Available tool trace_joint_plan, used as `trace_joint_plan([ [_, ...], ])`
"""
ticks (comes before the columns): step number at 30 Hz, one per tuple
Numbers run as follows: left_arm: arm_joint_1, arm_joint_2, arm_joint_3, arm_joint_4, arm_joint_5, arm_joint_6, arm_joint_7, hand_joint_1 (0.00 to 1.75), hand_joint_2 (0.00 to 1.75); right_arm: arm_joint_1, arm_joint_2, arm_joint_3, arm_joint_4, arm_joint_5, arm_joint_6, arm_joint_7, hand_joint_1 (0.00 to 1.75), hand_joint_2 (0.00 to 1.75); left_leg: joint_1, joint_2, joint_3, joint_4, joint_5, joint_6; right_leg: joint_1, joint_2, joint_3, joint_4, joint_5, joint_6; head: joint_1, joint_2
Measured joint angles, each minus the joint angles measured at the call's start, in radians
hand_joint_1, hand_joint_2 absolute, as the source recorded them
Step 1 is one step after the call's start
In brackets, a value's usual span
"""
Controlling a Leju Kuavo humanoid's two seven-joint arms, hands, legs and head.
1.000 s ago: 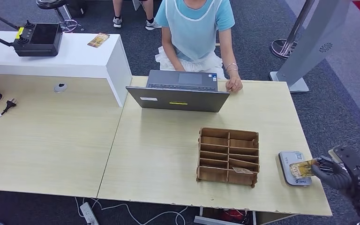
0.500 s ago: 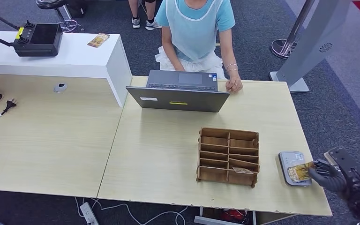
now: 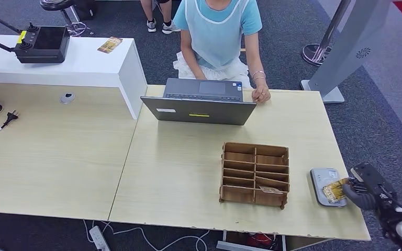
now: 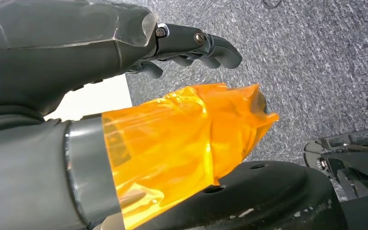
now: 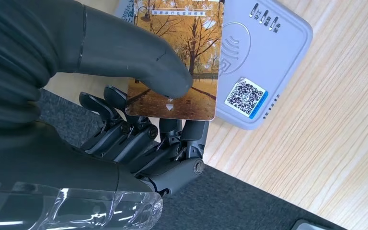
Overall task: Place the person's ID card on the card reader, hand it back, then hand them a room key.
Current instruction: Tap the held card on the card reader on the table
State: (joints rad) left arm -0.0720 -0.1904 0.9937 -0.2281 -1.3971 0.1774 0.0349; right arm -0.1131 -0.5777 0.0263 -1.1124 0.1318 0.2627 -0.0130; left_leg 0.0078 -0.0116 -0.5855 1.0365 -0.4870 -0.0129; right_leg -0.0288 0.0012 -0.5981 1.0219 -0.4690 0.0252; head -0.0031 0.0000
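My right hand (image 3: 365, 192) pinches the ID card (image 3: 335, 189), a card with an autumn tree picture, between thumb and fingers. The card (image 5: 182, 52) lies over one end of the grey card reader (image 5: 268, 62), covering part of it; I cannot tell whether it touches. The reader (image 3: 322, 180) sits near the table's right edge. The thumb of my right hand (image 5: 124, 52) presses on the card's face. My left hand (image 4: 76, 52) hangs over grey carpet, its fingers apart and holding nothing. A person (image 3: 220, 31) sits behind the laptop (image 3: 201, 102).
A wooden slotted organiser (image 3: 255, 173) stands left of the reader, with a card (image 3: 272, 190) in a near slot. The person's hand (image 3: 261, 94) rests by the laptop. A white counter (image 3: 84, 65) with a controller is at the back left.
My right hand has drawn in slightly toward the reader, and the card sits lower over it. The person and the table's things have stayed put.
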Motion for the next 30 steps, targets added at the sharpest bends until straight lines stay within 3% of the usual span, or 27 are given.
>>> trace_joint_plan([
  [17, 0.000, 0.000, 0.000, 0.000, 0.004, 0.000, 0.001, 0.00, 0.00, -0.006, 0.008, -0.036, -0.024, -0.051, 0.042, -0.028, 1.75, 1.75, 0.000, 0.000, 0.000, 0.000, 0.000, 0.000, 0.000, 0.000, 0.000, 0.000, 0.000, 0.000, 0.000, 0.000],
  [30, 0.000, 0.000, 0.003, 0.000, 0.019, 0.000, -0.001, 0.00, 0.00, -0.150, -0.076, -0.087, -0.131, -0.144, 0.127, -0.029, 1.75, 1.75, -0.001, 0.000, 0.000, 0.000, 0.000, 0.000, -0.001, 0.000, 0.000, 0.000, 0.000, 0.000, 0.000, 0.000],
])
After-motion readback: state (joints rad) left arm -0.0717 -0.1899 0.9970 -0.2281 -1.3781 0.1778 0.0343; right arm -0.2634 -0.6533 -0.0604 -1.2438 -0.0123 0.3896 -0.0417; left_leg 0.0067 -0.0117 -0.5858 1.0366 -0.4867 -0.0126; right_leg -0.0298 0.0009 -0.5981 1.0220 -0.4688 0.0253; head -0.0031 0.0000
